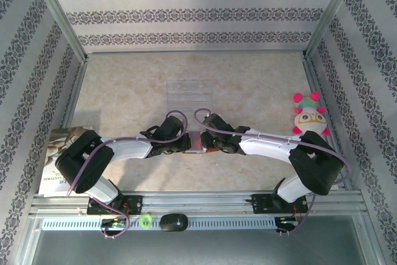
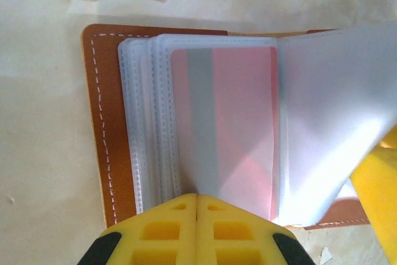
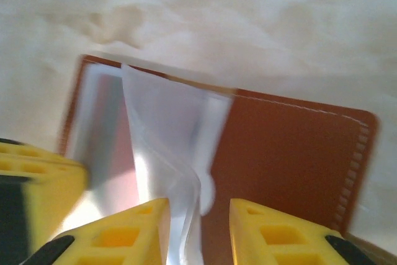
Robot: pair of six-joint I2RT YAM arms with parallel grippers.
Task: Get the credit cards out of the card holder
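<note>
The brown leather card holder lies open on the table, its clear plastic sleeves fanned out. A red credit card with a grey stripe sits inside the top sleeve. My left gripper is shut, its tips resting against that sleeve's near edge. My right gripper is open over the card holder. Raised sleeves stand between its jaws, close to the left finger. From above, both grippers meet at the card holder. The black credit card is hidden.
A clear ridged tray lies further back at the table's middle. A plush toy stands at the right side. A printed booklet lies at the left edge under the left arm. Frame rails border the table.
</note>
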